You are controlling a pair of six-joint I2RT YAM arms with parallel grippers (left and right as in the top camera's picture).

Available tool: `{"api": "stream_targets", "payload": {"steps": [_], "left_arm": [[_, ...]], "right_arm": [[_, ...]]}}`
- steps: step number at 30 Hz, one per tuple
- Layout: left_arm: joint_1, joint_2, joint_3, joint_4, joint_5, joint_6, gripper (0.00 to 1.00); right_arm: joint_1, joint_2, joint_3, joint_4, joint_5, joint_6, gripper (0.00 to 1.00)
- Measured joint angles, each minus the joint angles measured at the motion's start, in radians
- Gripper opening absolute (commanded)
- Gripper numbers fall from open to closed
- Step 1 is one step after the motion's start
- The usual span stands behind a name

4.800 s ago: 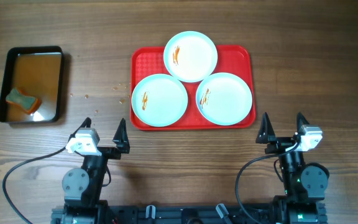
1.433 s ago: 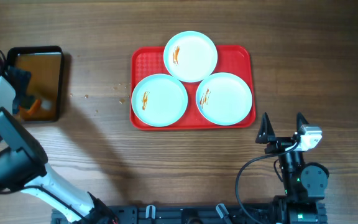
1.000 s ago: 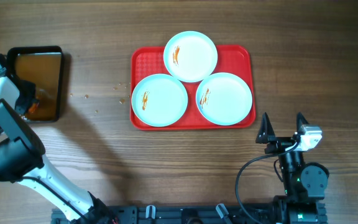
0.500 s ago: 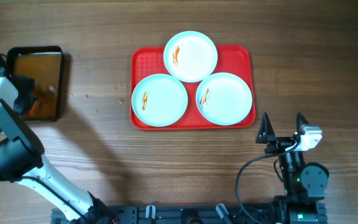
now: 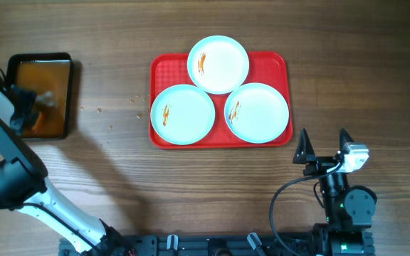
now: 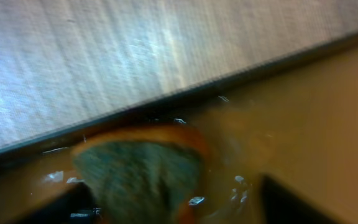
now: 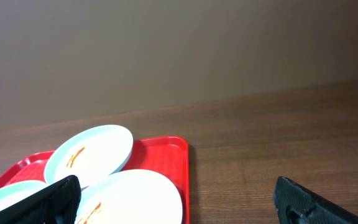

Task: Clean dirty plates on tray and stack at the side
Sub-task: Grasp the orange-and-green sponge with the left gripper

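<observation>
Left hand point(image 6: 176, 205) spread, straddling sponge point(image 6: 138, 165) (wet)

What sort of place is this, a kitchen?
Likely a robot test bench rather than a kitchen: two robot arms fixed to a wooden table, a red tray of three smeared plates, and a black pan holding brown water and a sponge.
</observation>
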Motion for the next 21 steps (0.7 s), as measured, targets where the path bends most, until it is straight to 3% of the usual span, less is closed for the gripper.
{"api": "stream_targets", "payload": {"steps": [2, 3, 9, 14, 15, 16, 17, 18, 21], "left_arm": [[0.0, -0.004, 0.005, -0.025, 0.04, 0.002, 0.89], [0.001, -0.008, 0.008, -0.049, 0.067, 0.002, 0.81], [0.003, -0.012, 0.01, -0.115, 0.116, 0.003, 0.07], [0.004, -0.009, 0.006, -0.128, 0.15, 0.001, 0.04], [0.004, -0.009, 0.006, -0.128, 0.153, 0.001, 0.11], [0.004, -0.009, 0.006, -0.128, 0.155, 0.001, 0.47], [0.004, -0.009, 0.006, -0.128, 0.156, -0.003, 0.9], [0.004, -0.009, 0.006, -0.128, 0.161, 0.0, 1.0], [0.002, -0.017, 0.011, -0.124, 0.17, 0.001, 1.0]], "right_arm": [[0.0, 0.0, 0.0, 0.0, 0.0, 0.0, 1.0], [0.0, 0.0, 0.0, 0.0, 0.0, 0.0, 1.0], [0.0, 0.0, 0.0, 0.0, 0.0, 0.0, 1.0], [0.0, 0.0, 0.0, 0.0, 0.0, 0.0, 1.0], [0.0, 0.0, 0.0, 0.0, 0.0, 0.0, 1.0], [0.0, 0.0, 0.0, 0.0, 0.0, 0.0, 1.0], [0.0, 0.0, 0.0, 0.0, 0.0, 0.0, 1.0], [0.0, 0.0, 0.0, 0.0, 0.0, 0.0, 1.0], [0.0, 0.0, 0.0, 0.0, 0.0, 0.0, 1.0]]}}
